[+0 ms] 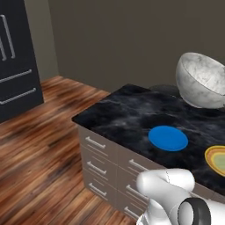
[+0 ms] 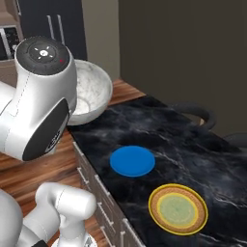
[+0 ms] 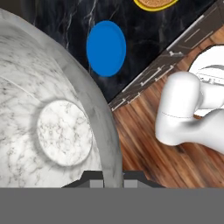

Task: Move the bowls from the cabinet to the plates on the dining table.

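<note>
Hand view, fingers (image 3: 113,183) apparently pinching deep marbled bowl (image 3: 48,118) rim, flat blue plate (image 3: 106,48) beyond

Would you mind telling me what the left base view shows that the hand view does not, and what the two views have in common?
Left base view alone: the dark panelled unit with grey bar handles standing on the wooden floor, and the plain wall behind the dining table.

Hand view alone: the flat round bottom inside the marbled bowl, and the gripper shut on its rim.

Both: the marbled bowl, the blue plate, part of the yellow-rimmed plate, the table's drawer fronts and the floor.
</note>
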### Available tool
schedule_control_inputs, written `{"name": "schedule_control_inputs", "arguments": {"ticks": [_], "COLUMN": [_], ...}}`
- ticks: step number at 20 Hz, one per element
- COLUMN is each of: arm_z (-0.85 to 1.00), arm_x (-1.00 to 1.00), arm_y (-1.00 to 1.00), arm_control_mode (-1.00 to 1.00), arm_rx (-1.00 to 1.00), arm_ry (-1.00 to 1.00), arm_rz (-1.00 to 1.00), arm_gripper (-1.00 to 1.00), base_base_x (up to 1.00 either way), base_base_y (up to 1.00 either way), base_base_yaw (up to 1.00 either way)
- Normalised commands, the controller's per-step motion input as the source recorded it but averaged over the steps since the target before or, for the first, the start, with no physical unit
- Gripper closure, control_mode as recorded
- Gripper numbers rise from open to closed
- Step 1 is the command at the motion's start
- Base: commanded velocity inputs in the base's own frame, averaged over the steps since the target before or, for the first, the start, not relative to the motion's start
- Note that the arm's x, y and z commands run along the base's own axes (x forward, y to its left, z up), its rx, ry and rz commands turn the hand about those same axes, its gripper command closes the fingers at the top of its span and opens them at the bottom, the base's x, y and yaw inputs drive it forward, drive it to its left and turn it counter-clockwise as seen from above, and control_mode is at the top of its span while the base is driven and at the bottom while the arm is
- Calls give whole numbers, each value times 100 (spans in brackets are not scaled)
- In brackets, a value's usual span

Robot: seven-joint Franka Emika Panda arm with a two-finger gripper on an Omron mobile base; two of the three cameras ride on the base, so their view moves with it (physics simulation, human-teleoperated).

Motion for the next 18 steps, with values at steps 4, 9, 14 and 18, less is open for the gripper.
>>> {"name": "schedule_control_inputs", "arguments": {"ticks": [4,9,14,18], "arm_z": [0,0,0,0], "arm_x": [0,0,0,0], "arm_y": [0,0,0,0], "arm_control_mode": [100,100,100,100], "arm_rx": [0,0,0,0], "arm_ry": [0,0,0,0], "arm_rz": [0,0,0,0], "arm_gripper": [100,100,100,100], "base_base_x": [-18,-32,-18,0], "base_base_y": [7,15,9,0], "base_base_yaw": [-22,-18,-22,-25]}}
